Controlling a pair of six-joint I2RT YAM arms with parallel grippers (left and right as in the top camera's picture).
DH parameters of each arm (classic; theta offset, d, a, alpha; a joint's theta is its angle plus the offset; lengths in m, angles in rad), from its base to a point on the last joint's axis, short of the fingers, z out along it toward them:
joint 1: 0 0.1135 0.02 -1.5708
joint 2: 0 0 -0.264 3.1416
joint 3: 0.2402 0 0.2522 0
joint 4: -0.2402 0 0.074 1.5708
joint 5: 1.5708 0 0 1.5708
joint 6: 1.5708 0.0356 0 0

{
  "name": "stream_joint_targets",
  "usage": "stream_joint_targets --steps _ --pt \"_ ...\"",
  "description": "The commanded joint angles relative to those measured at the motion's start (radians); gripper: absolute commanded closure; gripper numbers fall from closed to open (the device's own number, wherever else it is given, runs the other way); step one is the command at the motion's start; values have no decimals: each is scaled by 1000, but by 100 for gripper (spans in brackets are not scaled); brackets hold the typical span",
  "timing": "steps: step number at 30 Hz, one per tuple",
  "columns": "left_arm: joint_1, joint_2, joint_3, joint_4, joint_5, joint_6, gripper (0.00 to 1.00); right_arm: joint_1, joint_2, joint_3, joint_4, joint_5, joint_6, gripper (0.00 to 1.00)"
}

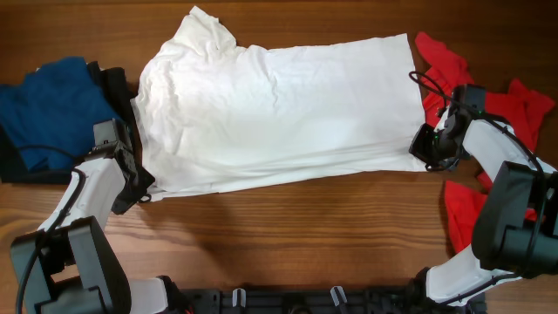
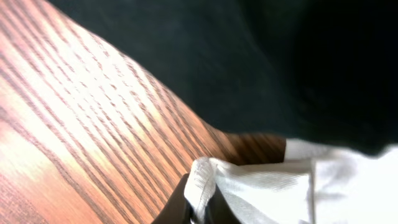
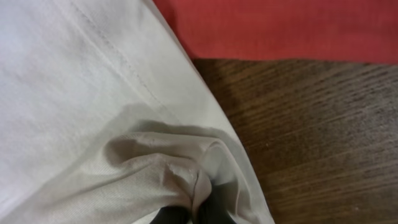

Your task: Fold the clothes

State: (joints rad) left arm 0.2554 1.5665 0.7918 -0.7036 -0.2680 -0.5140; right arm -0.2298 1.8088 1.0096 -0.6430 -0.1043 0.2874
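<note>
Nearest the front edge of the tabletop (image 1: 305, 235), the left fingers (image 1: 142, 187) are clamped on the near left corner of the white T-shirt (image 1: 279, 113). The left wrist view shows its hem pinched between them, barely raised off the wood. Over toward the right edge, the right fingers (image 1: 433, 148) are closed on a bunched fold at the shirt's near right corner. The shirt itself lies spread flat across the middle of the tabletop, shoulders toward the left edge and bottom hem toward the right, with no print showing and one sleeve poking out at the far side. With both near corners gripped, the step in hand looks like the first lengthwise fold. The next move calls for the left fingers to let go and regrip, then for lifting the two corners together, keeping the edge between them taut, and carrying it over to meet the far edge before letting go. At the left edge a blue garment (image 1: 48, 109) rests on a black garment (image 1: 113, 83); a red garment (image 1: 523, 105) lies along the right edge, just beside the right fingers, and should not get caught.
</note>
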Motion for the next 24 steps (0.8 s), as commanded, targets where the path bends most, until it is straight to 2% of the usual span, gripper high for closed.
stream_joint_targets --steps 1,6,10,14,17,19,22,24 --pt "11 -17 -7 7 -95 -44 91 -32 84 -66 -55 194 30 96" --pt "11 -18 -7 9 -88 -44 81 -32 69 -58 -54 170 26 96" --pt "10 -30 5 13 -46 -43 61 -32 34 -34 -66 136 2 96" --pt "10 -75 34 -3 -8 -40 52 -32 -6 -26 -66 102 0 96" --pt "10 -129 48 -2 61 -40 50 -32 -21 -26 -56 65 -26 96" --pt "4 -173 49 11 197 -8 49 -32 -21 -26 -53 44 -26 96" --pt "-27 -191 49 19 314 13 49 -32 -21 -26 -46 23 -27 96" --pt "-71 -187 46 19 340 14 49 -31 -21 -26 -41 21 -27 95"
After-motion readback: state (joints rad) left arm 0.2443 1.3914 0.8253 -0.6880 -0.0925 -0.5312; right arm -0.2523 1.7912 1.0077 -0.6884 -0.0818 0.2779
